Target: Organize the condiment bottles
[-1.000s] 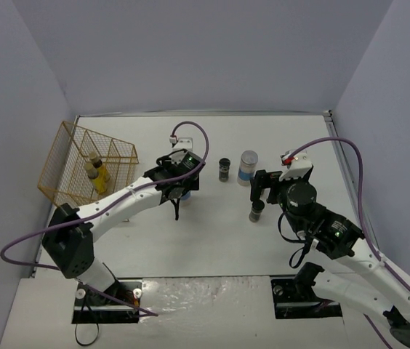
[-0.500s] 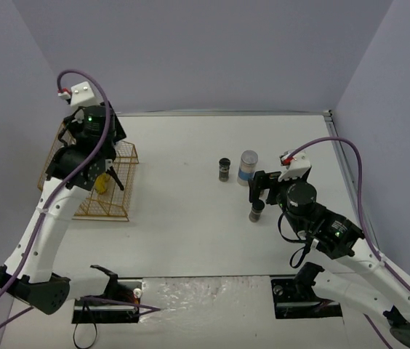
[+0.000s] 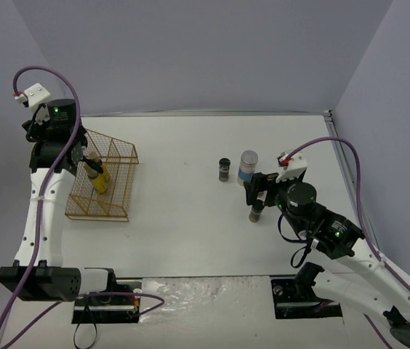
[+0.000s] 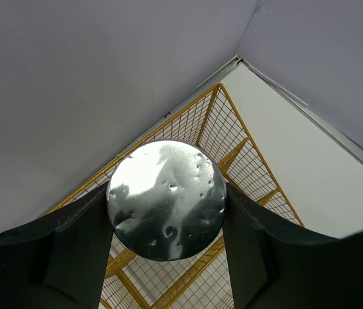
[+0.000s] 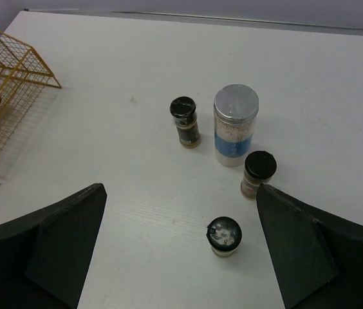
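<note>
Nine o'clock on the white worktop [image 3: 190, 240]: gold wire rack [image 3: 112, 198], thin square mesh, boxy, open-topped. Inside, two slim yellow bottles [image 3: 100, 177], upright and close together. Above the rack's far left corner, the left tool [image 4: 166, 215], clenched on a grey-lidded jar [image 4: 166, 190]. From the wrist, only a round, shiny, dimpled metal lid, pinched at three and nine o'clock between matte black fingers [image 4: 78, 251], with gold mesh right beneath it.

Now across to three o'clock, well apart from the rack: the right tool [image 5: 180, 190], spread wide, grasping nothing, hanging over a cluster of four. In the middle, a tall clear jar [image 5: 235, 125], a smooth cylinder with a grey metal lid and a blue label band. Just beside it at nine o'clock, a short dark jar [image 5: 185, 121], black-lidded. At its five o'clock, a second short jar [image 5: 258, 172], very near. Closest to the tool, a third short jar [image 5: 224, 235], with pale flecks on its glossy lid. All four upright.

From above, part of that cluster hidden under the right tool's body. Matte lilac walls [image 3: 190, 58] all around.
</note>
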`<action>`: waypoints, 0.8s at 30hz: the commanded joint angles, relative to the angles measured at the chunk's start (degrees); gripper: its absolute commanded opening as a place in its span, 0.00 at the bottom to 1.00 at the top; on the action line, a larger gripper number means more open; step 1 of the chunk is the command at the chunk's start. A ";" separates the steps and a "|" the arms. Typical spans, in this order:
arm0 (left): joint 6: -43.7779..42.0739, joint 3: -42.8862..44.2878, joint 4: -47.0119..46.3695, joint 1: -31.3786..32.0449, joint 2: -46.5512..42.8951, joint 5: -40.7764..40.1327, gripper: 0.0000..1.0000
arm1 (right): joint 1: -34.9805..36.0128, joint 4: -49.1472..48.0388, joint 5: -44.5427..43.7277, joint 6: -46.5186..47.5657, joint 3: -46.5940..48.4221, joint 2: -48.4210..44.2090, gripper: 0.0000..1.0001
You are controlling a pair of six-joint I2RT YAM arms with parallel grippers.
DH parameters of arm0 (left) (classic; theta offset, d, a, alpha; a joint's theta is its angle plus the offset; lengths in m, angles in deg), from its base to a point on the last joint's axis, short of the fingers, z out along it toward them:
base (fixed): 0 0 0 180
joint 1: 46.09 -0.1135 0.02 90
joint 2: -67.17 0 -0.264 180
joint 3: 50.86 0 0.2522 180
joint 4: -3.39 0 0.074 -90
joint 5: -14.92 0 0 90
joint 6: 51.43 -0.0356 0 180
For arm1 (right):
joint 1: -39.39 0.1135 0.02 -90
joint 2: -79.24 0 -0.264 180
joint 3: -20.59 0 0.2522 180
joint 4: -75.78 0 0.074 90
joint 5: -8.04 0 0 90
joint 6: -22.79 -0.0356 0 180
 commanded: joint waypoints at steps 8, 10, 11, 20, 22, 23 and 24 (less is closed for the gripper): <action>3.33 0.37 -11.44 -7.76 4.60 4.60 0.00 | -0.38 -2.84 0.31 -0.81 0.08 1.02 1.00; 3.83 -0.04 -12.52 -8.25 5.17 5.31 0.00 | -0.38 -2.77 0.50 -0.83 -0.03 1.25 1.00; 4.08 -0.40 -13.25 -8.47 5.43 5.60 0.00 | -0.38 -2.77 0.64 -0.90 -0.14 1.32 1.00; 5.23 -4.18 -16.81 -8.88 7.96 5.57 0.00 | -0.37 -3.20 0.71 -0.99 -0.35 2.36 1.00; 5.85 -5.15 -17.40 -8.97 8.28 5.60 0.03 | -0.38 -3.39 0.80 -0.69 -0.43 2.69 1.00; 6.16 -5.72 -17.73 -8.92 8.47 5.57 0.04 | -0.38 -3.47 0.80 -0.59 -0.52 2.81 1.00; 6.45 -6.26 -18.16 -8.88 8.60 5.57 0.05 | -0.38 -3.55 0.80 -0.52 -0.68 3.01 1.00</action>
